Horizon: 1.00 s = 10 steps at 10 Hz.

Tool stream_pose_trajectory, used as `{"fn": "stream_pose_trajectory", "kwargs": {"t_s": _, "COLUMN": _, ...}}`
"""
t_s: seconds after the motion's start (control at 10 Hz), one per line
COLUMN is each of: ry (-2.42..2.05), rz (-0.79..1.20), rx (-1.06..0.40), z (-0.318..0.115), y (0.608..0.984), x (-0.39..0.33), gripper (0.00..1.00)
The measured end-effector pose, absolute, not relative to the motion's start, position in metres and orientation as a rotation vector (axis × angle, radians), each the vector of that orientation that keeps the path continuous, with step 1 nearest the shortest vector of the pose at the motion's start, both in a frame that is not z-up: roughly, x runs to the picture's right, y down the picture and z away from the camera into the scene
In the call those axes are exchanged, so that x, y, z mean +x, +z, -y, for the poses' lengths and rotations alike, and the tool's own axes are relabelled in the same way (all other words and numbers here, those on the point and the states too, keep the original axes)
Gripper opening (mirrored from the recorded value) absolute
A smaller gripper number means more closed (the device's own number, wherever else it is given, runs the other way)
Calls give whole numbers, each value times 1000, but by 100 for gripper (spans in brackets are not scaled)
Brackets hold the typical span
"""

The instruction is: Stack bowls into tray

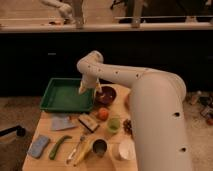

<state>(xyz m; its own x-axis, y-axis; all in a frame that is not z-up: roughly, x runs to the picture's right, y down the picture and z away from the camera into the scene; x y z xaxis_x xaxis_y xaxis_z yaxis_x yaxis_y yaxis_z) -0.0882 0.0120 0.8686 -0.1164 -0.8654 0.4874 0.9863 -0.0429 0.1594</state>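
Note:
The green tray (64, 96) lies at the table's back left and looks empty. The dark maroon bowl (106, 95) stands just right of the tray. A small orange round thing, apparently a fruit (103, 114), sits in front of the maroon bowl. My gripper (89, 88) points down over the tray's right rim, right beside the maroon bowl's left edge. The white arm (150, 100) reaches in from the right and hides the table's right side.
On the table front are a green cup (114, 124), a steel cup (100, 146), a white cup (125, 149), a banana (85, 151), a green vegetable (58, 147), a blue sponge (39, 146), a grey cloth (61, 123) and a brown block (89, 122). A dark counter runs behind.

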Motion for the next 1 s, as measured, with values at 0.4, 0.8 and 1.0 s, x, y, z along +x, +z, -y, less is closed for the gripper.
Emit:
{"fn": "stream_pose_trajectory", "kwargs": {"t_s": 0.4, "ry": -1612, "rz": 526, "rx": -294, "z": -12, "y": 868, "x": -88, "gripper": 80}}
{"fn": "stream_pose_trajectory", "kwargs": {"t_s": 0.8, "ry": -1512, "rz": 525, "rx": -285, "z": -6, "y": 876, "x": -62, "gripper": 80}}
{"fn": "stream_pose_trajectory", "kwargs": {"t_s": 1.0, "ry": -1430, "rz": 526, "rx": -290, "z": -4, "y": 884, "x": -36, "gripper": 80}}
